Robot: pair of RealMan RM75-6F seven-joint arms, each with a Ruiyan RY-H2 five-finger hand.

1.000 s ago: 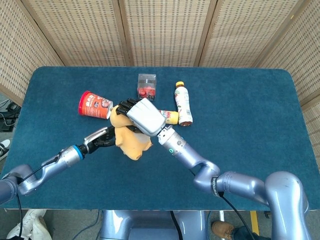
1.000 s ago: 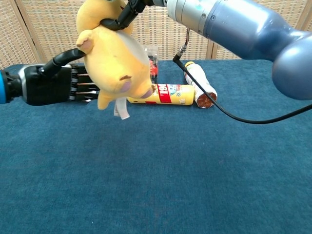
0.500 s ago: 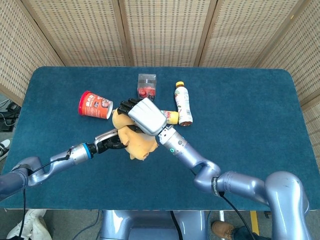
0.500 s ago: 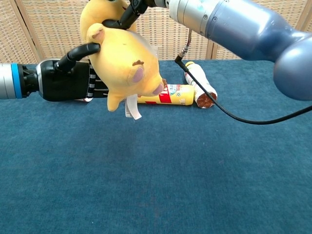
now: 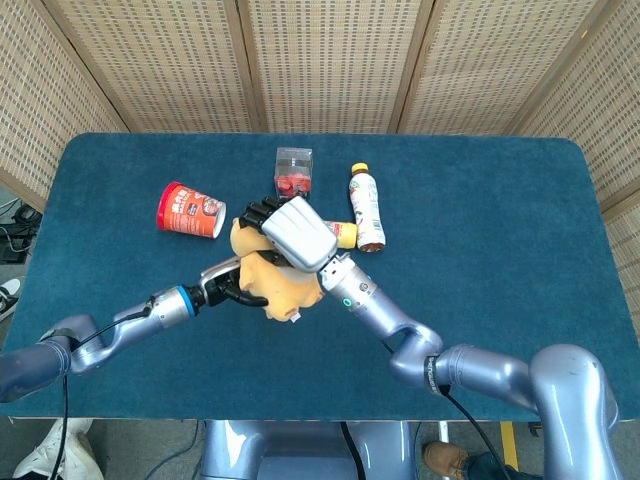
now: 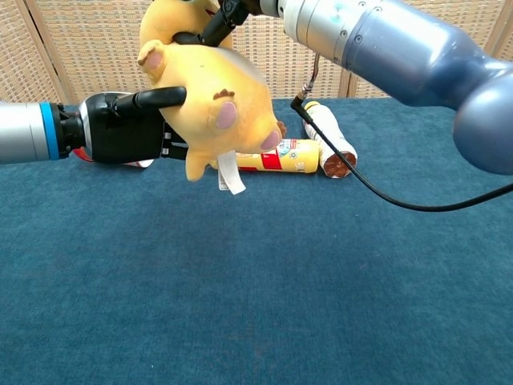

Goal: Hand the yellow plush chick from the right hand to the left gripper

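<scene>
The yellow plush chick hangs above the table, gripped at its top by my right hand. In the chest view the chick dangles from the right hand's black fingers, with a white tag hanging below it. My left hand has come in from the left and sits against the chick. In the chest view the left hand has its thumb laid across the chick's front and its fingers partly closed behind it.
On the blue table behind the hands lie a red cup on its side, a clear box with red contents, a white bottle and a yellow tube. A wicker screen stands behind the table.
My left hand has moved right, up to the chick, and its thumb now lies over the chick's front. The right hand has barely moved.
</scene>
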